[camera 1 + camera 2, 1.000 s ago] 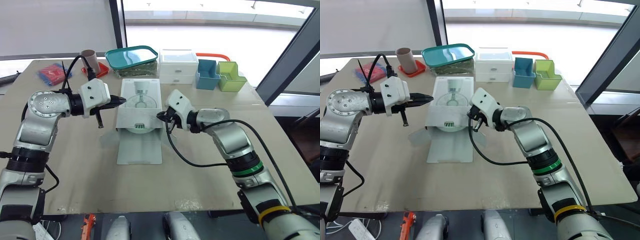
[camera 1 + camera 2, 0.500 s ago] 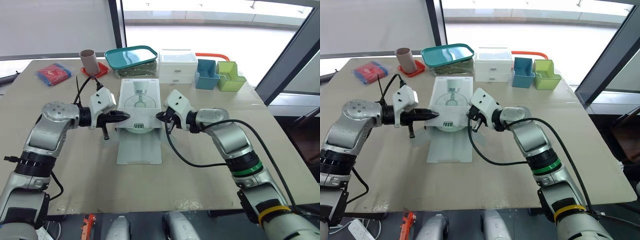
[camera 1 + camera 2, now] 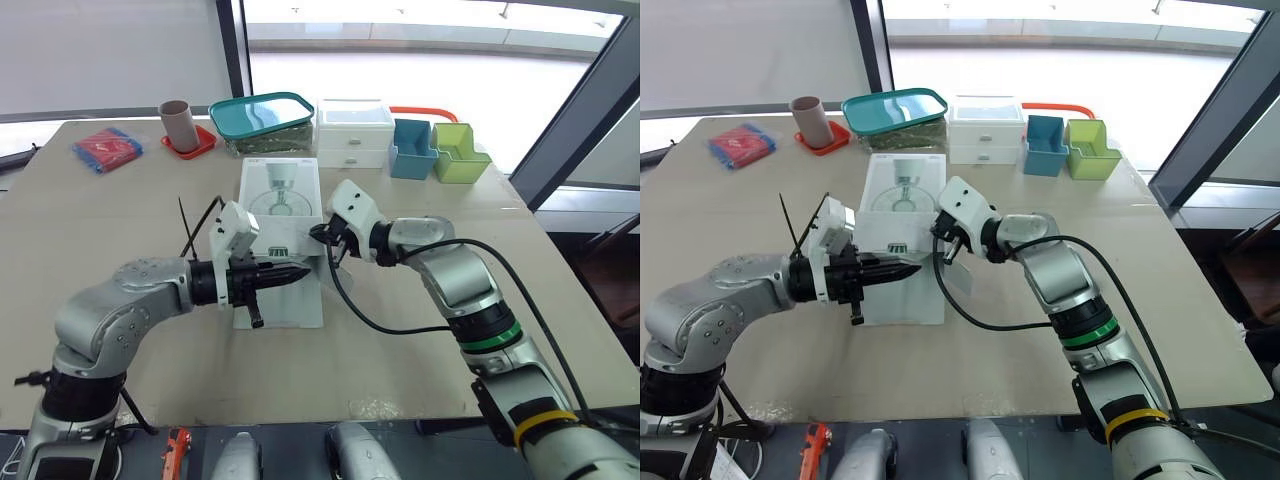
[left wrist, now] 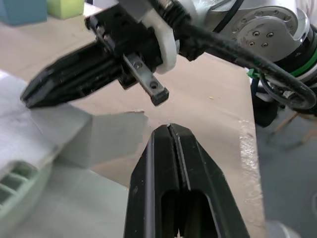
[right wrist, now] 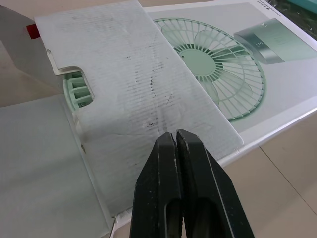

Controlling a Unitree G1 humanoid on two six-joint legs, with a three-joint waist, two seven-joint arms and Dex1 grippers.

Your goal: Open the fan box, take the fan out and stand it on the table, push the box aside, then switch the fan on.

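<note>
**Early stage of the task.** The fan box point(image 3: 280, 195) lies flat at the middle of the surface point(image 3: 420, 350), its end flap point(image 3: 280, 300) folded out toward the robot. The fan point(image 5: 73, 88) is inside, with only its green grille showing at the opening. Extraction, standing the fan, pushing the box aside and switching on are all left to do. The left tool point(image 3: 300, 271), fingers pressed together and empty, hovers over the end flap. The right tool point(image 3: 320, 232), likewise closed on nothing, sits over the inner white flap point(image 5: 148, 99); whether it touches the flap cannot be judged.
</note>
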